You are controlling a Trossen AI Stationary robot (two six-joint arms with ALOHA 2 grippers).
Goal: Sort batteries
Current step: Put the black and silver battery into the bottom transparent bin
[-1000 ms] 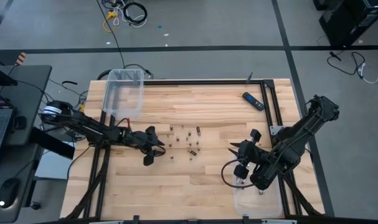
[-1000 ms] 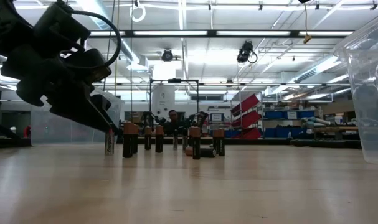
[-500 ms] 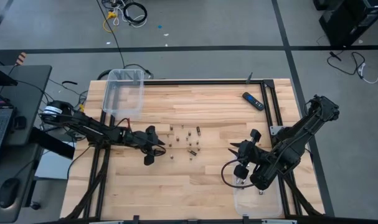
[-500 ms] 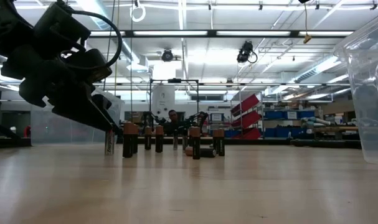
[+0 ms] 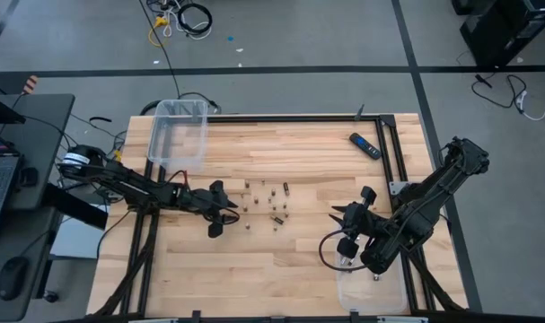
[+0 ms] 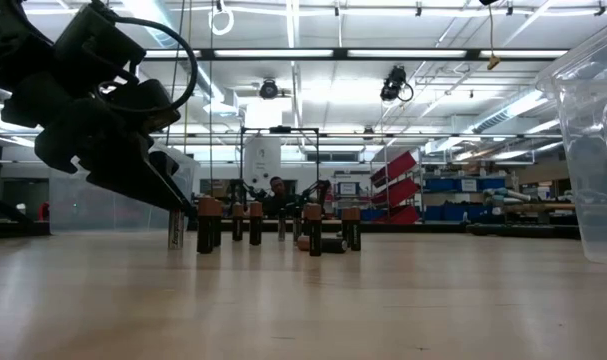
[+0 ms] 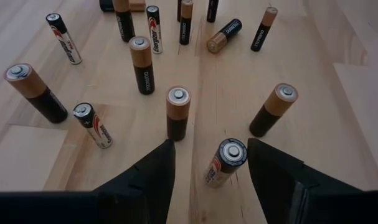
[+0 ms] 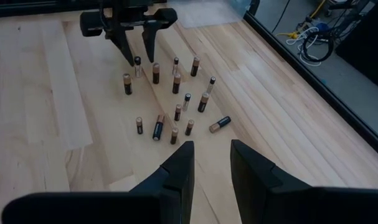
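Several small batteries [image 5: 265,205] are clustered at the middle of the wooden table, most upright on their ends, a few lying flat [image 8: 220,124]. My left gripper [image 5: 225,213] is low at the cluster's left side and open. One silvery, dark-topped battery [image 7: 226,162] stands between its fingers with a gap on each side; the right wrist view shows the same battery [image 8: 137,65] and gripper [image 8: 141,60]. My right gripper [image 5: 348,222] hangs raised toward the near right, open [image 8: 212,163], with nothing between its fingers.
A clear plastic bin [image 5: 178,135] stands at the table's far left corner, and another clear bin [image 5: 373,285] at the near right, below my right arm. A black-and-blue remote-like bar [image 5: 364,145] lies at the far right. Black frame rails run along the table's edges.
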